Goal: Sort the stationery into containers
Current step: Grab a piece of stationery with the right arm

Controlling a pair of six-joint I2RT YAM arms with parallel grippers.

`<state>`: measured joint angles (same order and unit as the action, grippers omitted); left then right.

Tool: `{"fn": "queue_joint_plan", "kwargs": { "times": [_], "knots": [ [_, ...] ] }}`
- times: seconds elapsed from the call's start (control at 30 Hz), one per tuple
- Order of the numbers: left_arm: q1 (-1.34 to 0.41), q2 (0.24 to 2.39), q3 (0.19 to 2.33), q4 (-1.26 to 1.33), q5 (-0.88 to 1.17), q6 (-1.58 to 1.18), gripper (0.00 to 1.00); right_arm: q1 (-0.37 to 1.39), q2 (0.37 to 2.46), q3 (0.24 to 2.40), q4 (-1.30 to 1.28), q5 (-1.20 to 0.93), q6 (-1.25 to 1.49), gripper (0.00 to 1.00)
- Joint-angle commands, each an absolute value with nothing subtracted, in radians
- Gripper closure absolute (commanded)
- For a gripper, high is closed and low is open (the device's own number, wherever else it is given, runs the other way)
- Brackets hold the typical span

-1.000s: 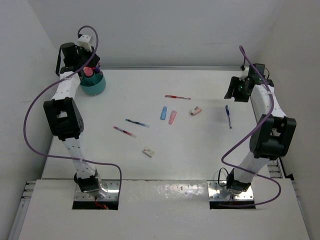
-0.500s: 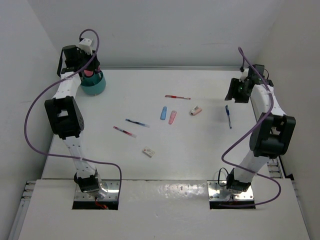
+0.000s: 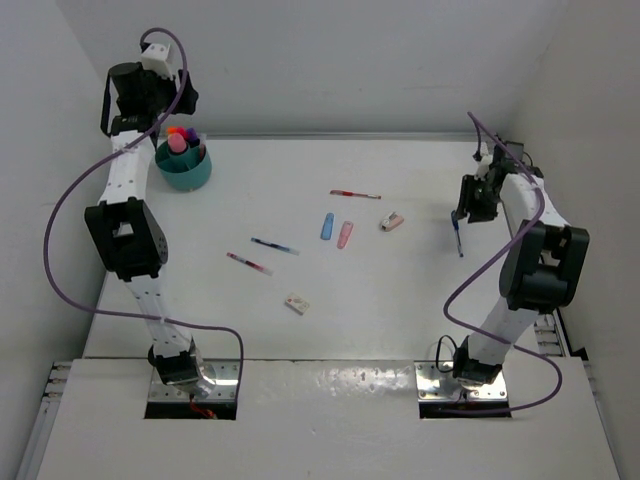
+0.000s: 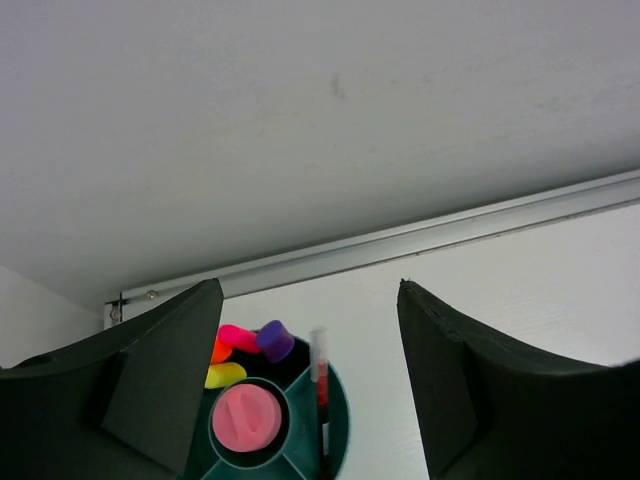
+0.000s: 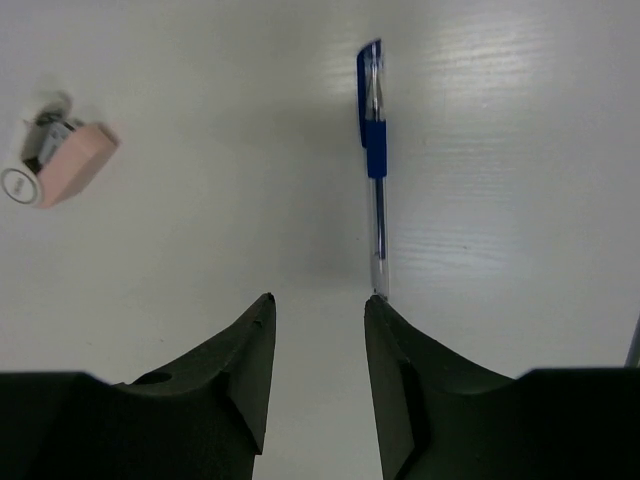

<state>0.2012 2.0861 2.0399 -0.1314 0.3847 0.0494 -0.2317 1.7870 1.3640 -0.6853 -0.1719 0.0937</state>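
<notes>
Left fingers stand apart, empty, above the teal cup; right fingers stand apart, empty, just beside the blue pen.

White arm links, black joint housings, looping purple cables, black wedge-shaped fingers

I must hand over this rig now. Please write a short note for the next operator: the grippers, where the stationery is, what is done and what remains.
Left gripper: open, empty, above the teal cup in the far left corner of the table.
Right gripper: open, empty, beside the tip of the blue pen.
Done: highlighters, pink tube and one red pen stand in the cup.
Left: eight loose items on the table: blue pen, far red pen, middle pen, near red pen, blue eraser, pink eraser, peach item, cream item.
</notes>
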Motion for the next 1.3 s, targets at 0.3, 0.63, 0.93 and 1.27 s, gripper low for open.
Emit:
{"fn": "queue_joint_plan", "kwargs": {
  "times": [0.3,0.63,0.93,1.27],
  "knots": [
    [0.126,1.819,1.853,-0.135,0.43,0.069,0.23,-0.196,1.842,1.293,-0.646,-0.035,0.074,0.6],
    [0.123,1.786,1.842,-0.192,0.437,0.061,0.22,-0.21,2.028,1.422,-0.656,-0.055,0.029,0.7],
    [0.109,1.79,1.832,-0.219,0.459,0.064,0.22,-0.215,2.123,1.447,-0.655,-0.026,0.008,0.74],
    [0.12,1.772,1.699,-0.069,0.696,-0.195,0.25,-0.163,1.993,1.44,-0.68,-0.222,-0.045,1.0]
  ]
}}
